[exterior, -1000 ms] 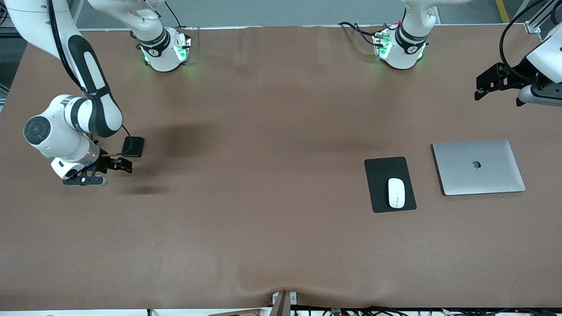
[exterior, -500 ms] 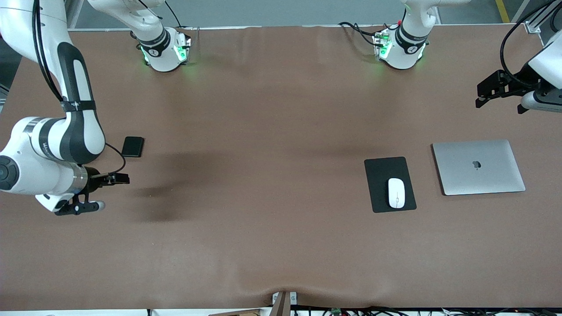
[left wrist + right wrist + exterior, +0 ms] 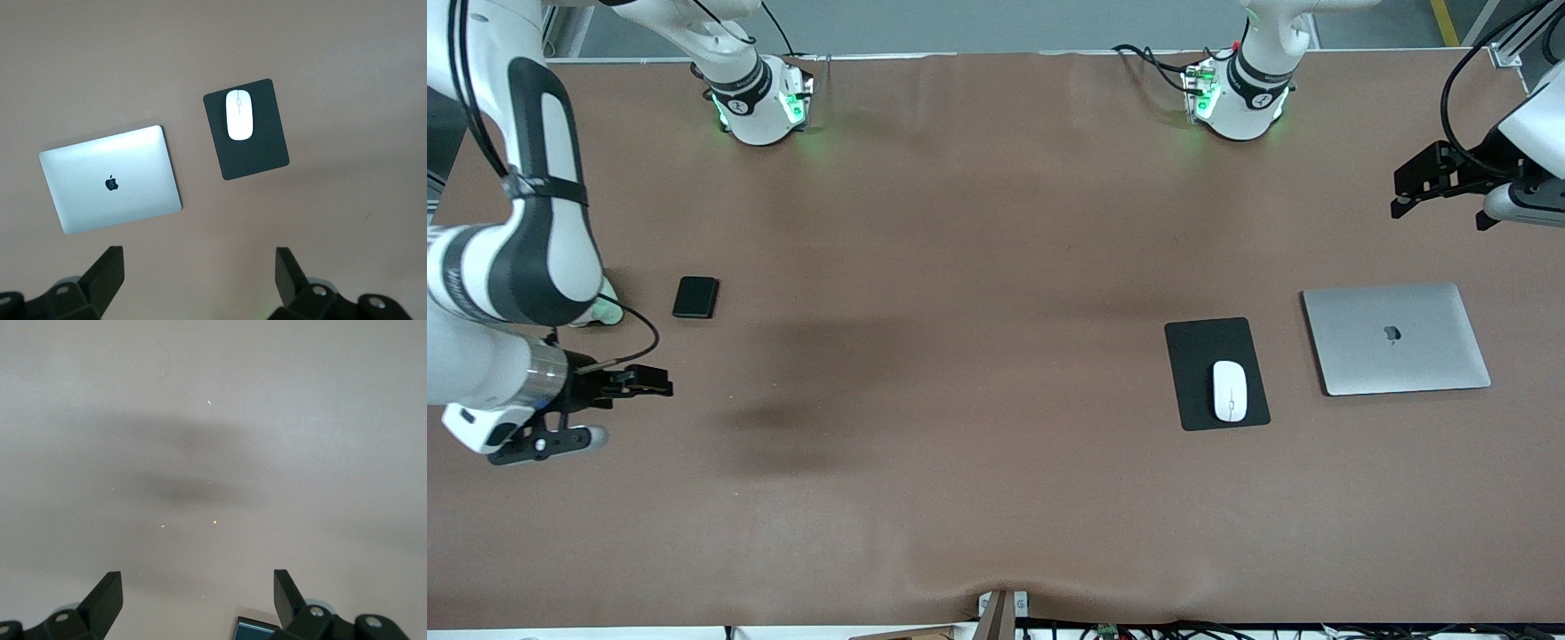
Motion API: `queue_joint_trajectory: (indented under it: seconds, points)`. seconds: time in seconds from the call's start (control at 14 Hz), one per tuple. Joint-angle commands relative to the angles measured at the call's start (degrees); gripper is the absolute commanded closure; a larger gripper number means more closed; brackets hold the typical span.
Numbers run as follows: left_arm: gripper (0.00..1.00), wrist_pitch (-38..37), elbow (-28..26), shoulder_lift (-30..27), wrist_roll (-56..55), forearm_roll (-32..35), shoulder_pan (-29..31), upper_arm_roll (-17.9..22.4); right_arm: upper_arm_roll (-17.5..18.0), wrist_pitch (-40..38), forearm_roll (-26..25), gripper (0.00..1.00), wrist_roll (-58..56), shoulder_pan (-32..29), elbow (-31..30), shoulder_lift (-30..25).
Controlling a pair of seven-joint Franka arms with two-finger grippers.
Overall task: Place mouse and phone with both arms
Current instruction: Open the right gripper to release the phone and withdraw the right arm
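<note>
The right gripper [image 3: 660, 384] is spread wide and empty, hanging over bare table [image 3: 960, 498] at the right arm's end. The phone [image 3: 695, 297] lies flat close by, a little farther from the front camera, with nothing touching it. The left gripper [image 3: 1405, 187] is also parted and empty, up over the left arm's end of the table. Below it, the mouse [image 3: 239, 115] sits on the pad [image 3: 257, 150], just beside a closed laptop [image 3: 110, 179].
</note>
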Motion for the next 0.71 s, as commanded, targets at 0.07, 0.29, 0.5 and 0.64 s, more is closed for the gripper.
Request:
queue_joint_trajectory:
  seconds: [0.07, 0.29, 0.5, 0.64]
  points:
    - [0.0, 0.0, 0.8, 0.4, 0.6, -0.8, 0.3, 0.0, 2.5, -4.8, -0.3, 0.0, -0.6, -1.9, 5.7, -5.0]
    - [0.0, 0.0, 0.7, 0.4, 0.6, -0.7, 0.3, 0.0, 1.7, -12.3, 2.8, 0.0, -0.6, -3.1, 5.8, -8.1]
    - [0.0, 0.0, 0.7, 0.4, 0.5, -0.7, 0.3, 0.0, 1.5, -16.9, 1.8, 0.0, 0.0, -3.0, 5.7, -12.8]
    - [0.0, -0.1, 0.7, 0.3, 0.4, -0.7, 0.3, 0.1, 1.4, -22.2, 0.1, 0.0, 0.6, -2.8, 5.6, -14.5]
